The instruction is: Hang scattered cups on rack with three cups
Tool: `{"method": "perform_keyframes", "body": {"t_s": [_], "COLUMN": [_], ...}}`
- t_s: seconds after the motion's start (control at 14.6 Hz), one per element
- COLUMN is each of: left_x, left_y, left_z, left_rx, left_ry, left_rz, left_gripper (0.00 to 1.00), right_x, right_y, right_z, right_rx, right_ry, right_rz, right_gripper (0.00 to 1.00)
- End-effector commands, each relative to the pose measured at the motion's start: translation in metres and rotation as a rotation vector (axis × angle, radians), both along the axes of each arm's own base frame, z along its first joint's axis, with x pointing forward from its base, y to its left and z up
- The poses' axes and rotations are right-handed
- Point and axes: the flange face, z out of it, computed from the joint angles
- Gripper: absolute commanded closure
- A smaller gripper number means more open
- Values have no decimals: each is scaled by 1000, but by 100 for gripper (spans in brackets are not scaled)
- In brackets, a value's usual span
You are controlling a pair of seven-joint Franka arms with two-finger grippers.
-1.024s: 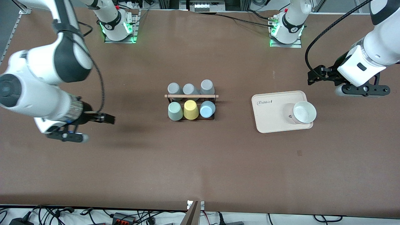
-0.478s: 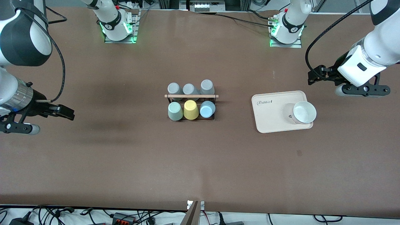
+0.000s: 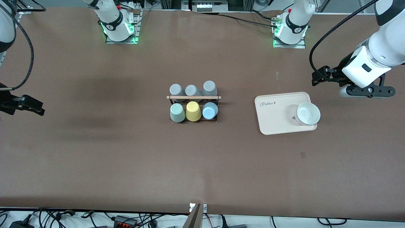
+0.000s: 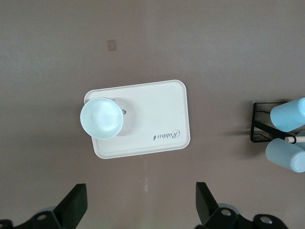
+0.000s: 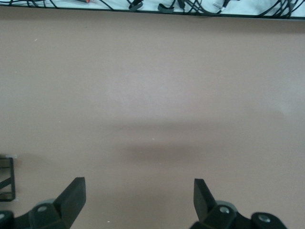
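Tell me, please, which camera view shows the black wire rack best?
The front view: the whole rack shows, wooden rod across its top, six cups on it. The left wrist view catches only one end of it; the right wrist view shows just a corner.

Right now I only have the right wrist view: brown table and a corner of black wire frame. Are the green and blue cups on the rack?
Observer: Yes. The sage green cup and the light blue cup sit on the rack, in its row nearer the front camera, with the yellow cup between them.
Operator: Anything in the other row?
Observer: Three grey cups fill it.
Operator: My right gripper is open over the table. Where is the other one?
Observer: The left gripper, open, waits over the table beside the cream tray, which holds a white bowl.
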Motion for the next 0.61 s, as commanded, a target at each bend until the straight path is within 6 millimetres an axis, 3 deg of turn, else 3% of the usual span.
{"method": "perform_keyframes", "body": {"t_s": [0.0, 0.14, 0.55], "left_x": [-3, -3, -3], "left_y": [4, 4, 4], "left_z": [3, 3, 3], "left_rx": [-12, -12, -12], "left_ry": [6, 6, 6], "left_rz": [-17, -17, -19], "left_gripper": [0, 0, 0], "right_x": [-12, -18, -74], "right_y": [6, 4, 5], "right_z": [7, 4, -21], "right_rx": [-7, -3, 0], "right_ry": [8, 14, -39], "right_rz": [26, 23, 41], "right_gripper": [0, 0, 0]}}
